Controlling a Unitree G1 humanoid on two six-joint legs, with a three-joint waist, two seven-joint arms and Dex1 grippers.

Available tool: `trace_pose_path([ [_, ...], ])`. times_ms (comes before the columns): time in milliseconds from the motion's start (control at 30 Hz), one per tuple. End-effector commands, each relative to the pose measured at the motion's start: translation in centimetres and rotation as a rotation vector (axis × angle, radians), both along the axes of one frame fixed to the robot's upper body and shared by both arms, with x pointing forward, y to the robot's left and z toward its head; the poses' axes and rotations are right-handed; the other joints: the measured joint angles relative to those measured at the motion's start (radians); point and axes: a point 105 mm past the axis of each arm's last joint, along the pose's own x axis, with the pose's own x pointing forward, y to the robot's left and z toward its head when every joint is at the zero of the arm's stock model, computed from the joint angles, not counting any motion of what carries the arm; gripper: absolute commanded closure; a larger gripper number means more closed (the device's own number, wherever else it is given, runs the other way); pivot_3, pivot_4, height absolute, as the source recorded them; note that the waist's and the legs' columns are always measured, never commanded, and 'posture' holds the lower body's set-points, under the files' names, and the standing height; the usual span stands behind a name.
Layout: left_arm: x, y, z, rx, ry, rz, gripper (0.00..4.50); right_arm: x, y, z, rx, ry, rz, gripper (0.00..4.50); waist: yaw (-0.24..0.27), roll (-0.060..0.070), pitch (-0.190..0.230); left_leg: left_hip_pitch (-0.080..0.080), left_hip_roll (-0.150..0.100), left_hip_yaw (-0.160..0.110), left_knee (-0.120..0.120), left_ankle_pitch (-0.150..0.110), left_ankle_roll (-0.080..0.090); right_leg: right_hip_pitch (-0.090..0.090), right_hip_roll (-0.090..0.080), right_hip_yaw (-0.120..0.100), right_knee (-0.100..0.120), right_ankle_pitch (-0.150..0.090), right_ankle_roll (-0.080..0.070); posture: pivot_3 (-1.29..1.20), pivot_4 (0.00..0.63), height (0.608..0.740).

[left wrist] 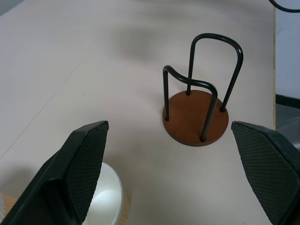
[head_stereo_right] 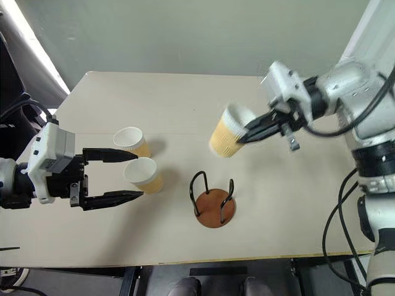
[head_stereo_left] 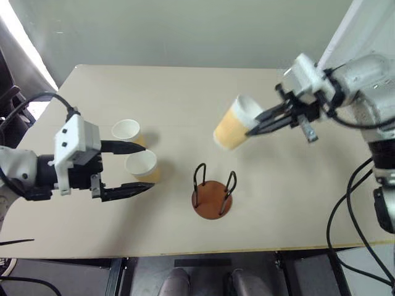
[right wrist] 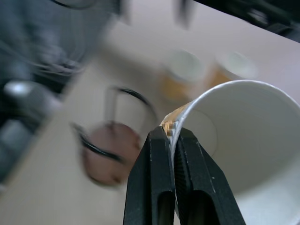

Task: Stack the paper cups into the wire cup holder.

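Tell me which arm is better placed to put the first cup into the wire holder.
Right. The right gripper is pinched on the rim of a paper cup, held above the table near the empty wire cup holder. The left gripper is open around a standing cup, gripping nothing.

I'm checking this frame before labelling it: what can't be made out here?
- Held paper cup: motion-blurred in the head views; its rim is partly cut off in the right wrist view.
- Nearer table cup: in the left wrist view, partly behind the left gripper's finger.
- Wire cup holder: smeared in the right wrist view.
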Motion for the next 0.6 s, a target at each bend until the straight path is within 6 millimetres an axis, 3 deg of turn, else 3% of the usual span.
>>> trace_pose_path([
  [33, 0.0, -0.1, 0.6, 0.007, -0.037, -0.015, 0.00, -1.2, 0.8, -1.0, -0.019, 0.016, 0.041, 4.42, -0.002, 0.000, 0.001, 0.000, 0.000, 0.000, 0.001, 0.000, 0.000, 0.000, 0.000, 0.000, 0.000, 0.000, 0.000, 0.00, 0.150, 0.740],
  [167, -0.3, 0.1, 0.6, 0.012, -0.033, -0.008, 0.00, -2.0, 1.3, -1.4, -0.021, 0.040, 0.078, 4.42, -0.002, 0.000, 0.000, 0.001, 0.000, -0.003, 0.003, 0.000, 0.000, -0.001, 0.000, 0.001, 0.001, 0.000, 0.000, 0.00, 0.150, 0.740],
  [500, -0.7, 0.2, 0.7, 0.022, -0.037, 0.010, 0.00, -0.8, 1.8, -2.9, -0.060, -0.032, 0.072, 4.42, -0.002, 0.000, 0.000, 0.002, 0.000, -0.005, 0.003, -0.001, 0.001, 0.000, 0.000, 0.001, 0.005, 0.000, -0.001, 0.00, 0.150, 0.740],
  [600, -0.6, 0.4, 0.9, 0.031, -0.042, 0.014, 0.00, -0.5, 1.9, -3.0, -0.069, -0.037, 0.068, 3.86, -0.001, 0.000, 0.000, 0.002, 0.000, -0.005, 0.003, -0.001, 0.001, 0.000, 0.000, 0.001, 0.005, 0.000, -0.001, 0.00, 0.150, 0.740],
])
